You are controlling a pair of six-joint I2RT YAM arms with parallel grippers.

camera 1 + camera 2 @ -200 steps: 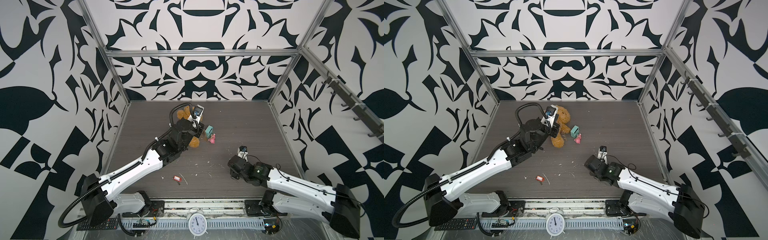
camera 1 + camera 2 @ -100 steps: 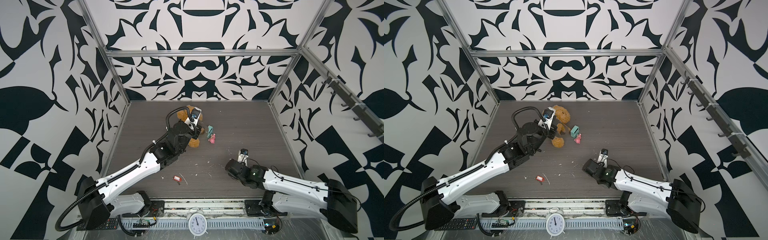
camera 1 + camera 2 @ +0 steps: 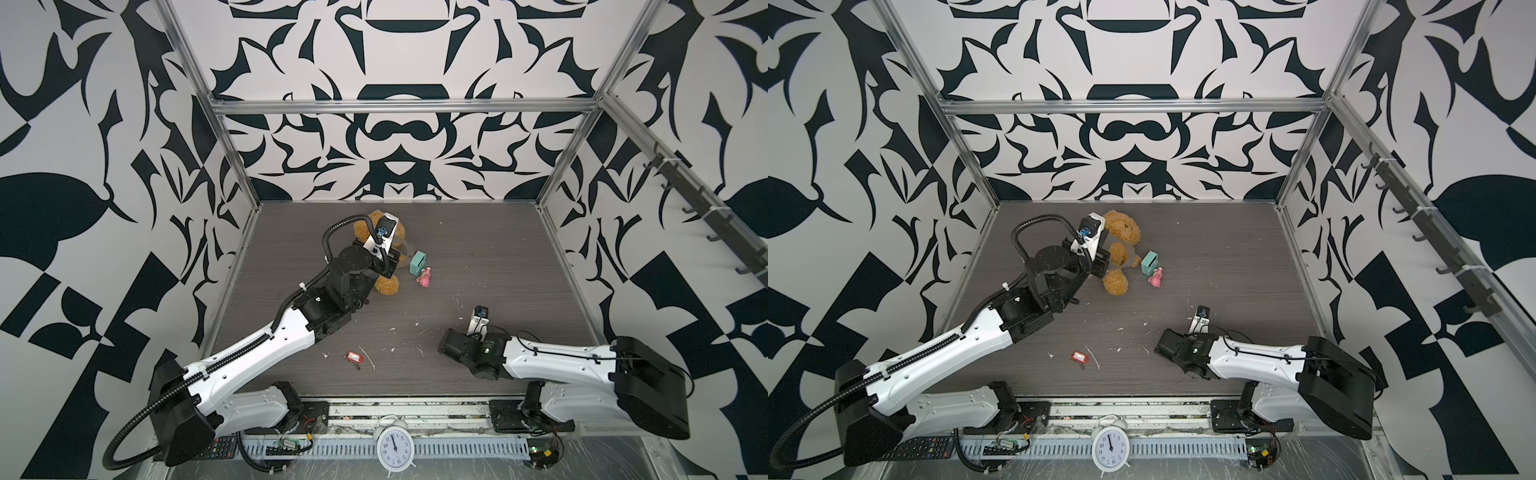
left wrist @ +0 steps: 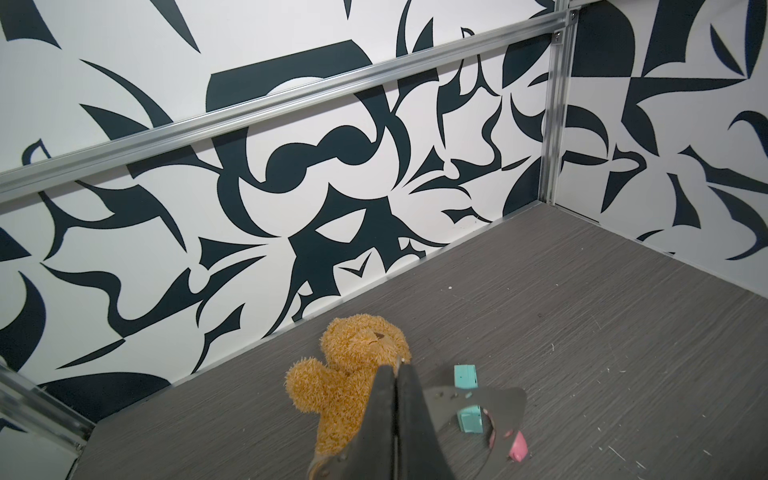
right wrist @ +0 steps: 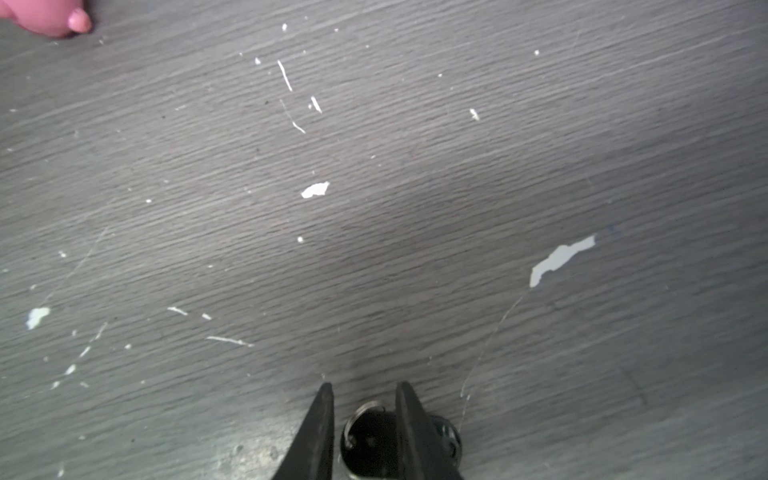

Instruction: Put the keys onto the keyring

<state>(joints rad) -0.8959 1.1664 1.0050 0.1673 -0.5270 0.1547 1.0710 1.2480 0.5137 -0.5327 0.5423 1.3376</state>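
Note:
A red tag with a white window, one of the keys, lies alone near the table's front. My left gripper is shut on a grey curved strap with dotted edges, held above the teddy bear; the same strap shows in a top view. The strap's keyring is hidden at the jaws. My right gripper hangs low over the table, jaws a little apart. Between them sits a black fob with a thin silver ring. A sliver of table shows beside the ring.
A brown teddy bear lies under the left gripper, with a teal box and a pink toy beside it. White flecks dot the table. A white clock and a long remote sit past the front edge.
The right wrist has moved down a little toward the table. The left arm shifted slightly left, still holding the strap over the bear.

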